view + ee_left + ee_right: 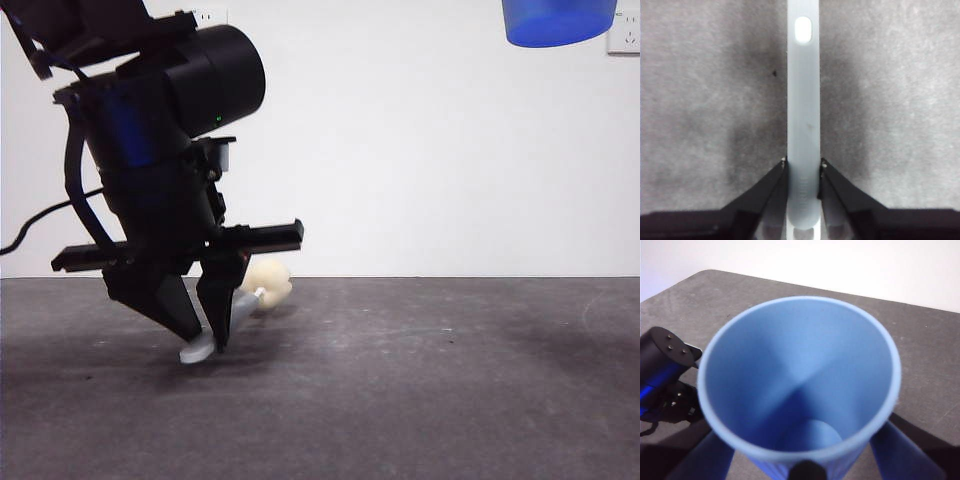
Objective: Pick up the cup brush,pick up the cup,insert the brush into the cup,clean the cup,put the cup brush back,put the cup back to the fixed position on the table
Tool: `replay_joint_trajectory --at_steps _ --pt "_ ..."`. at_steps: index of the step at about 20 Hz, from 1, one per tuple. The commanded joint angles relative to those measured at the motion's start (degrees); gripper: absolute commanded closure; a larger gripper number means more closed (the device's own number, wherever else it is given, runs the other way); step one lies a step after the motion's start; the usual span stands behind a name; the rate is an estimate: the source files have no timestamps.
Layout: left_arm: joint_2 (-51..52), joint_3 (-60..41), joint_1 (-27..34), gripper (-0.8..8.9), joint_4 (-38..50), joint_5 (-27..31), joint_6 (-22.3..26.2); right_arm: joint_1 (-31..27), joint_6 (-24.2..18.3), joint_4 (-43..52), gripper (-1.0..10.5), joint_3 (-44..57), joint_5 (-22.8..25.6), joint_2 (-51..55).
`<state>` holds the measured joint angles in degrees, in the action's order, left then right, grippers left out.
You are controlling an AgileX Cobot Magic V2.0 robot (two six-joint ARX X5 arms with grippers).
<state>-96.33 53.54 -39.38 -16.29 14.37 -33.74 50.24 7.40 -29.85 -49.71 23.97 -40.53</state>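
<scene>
Item 1, left gripper [205, 335]: low over the table [420, 390], tips down at the surface. Its 2 black jaws are closed narrow on the grey handle of the cup brush [235, 312]; in the left wrist view [803, 167] each jaw presses a side of the handle.

Item 2, cup brush [803, 115]: held between the left gripper's jaws. The handle runs straight out ahead of the jaws, with a white oval eye near its far end. In the front view the cream-yellow sponge head [268, 280] sits just behind the gripper, at table level. The handle's pale end shows just below the jaw tips. Whether the brush touches the table cannot be told.

Item 3, right gripper [807, 467]: raised well above the table. Its jaws sit either side of the cup [800, 385], clasping it.

Item 4, cup [558, 22]: blue, held in the right gripper, open mouth toward the wrist camera, interior showing. In the front view only part of it shows at the top edge, well apart from the left gripper.

Item 5, table [700, 100]: dark grey, matte, speckled.
</scene>
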Motion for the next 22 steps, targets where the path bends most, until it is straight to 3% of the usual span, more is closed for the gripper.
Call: replay_joint_trajectory --at_steps 1,6,9,11,16,22 --pt "-2.01 -0.7 0.11 8.22 0.11 -0.15 -0.61 0.02 1.42 0.63 9.6 -0.09 0.0 -0.2" --pt "-2.29 -0.7 0.11 7.99 0.04 -0.9 -0.59 0.02 1.86 0.63 9.6 -0.09 0.0 -1.22" --pt "-2.27 -0.7 0.09 4.68 -0.42 -1.46 1.03 0.02 2.27 0.68 9.6 -0.07 -0.02 -3.67" --pt "-2.23 -0.68 0.13 3.74 -1.42 -3.26 1.2 0.0 2.38 1.99 9.6 -0.02 0.02 -6.27" --pt "-0.81 -0.68 0.26 3.74 -3.93 -5.81 3.96 -3.78 1.97 14.23 9.6 3.8 -0.35 -13.84" --pt "7.85 -0.68 0.02 3.74 -6.91 -7.54 8.68 -13.49 1.4 35.71 9.6 13.33 -11.3 -23.87"
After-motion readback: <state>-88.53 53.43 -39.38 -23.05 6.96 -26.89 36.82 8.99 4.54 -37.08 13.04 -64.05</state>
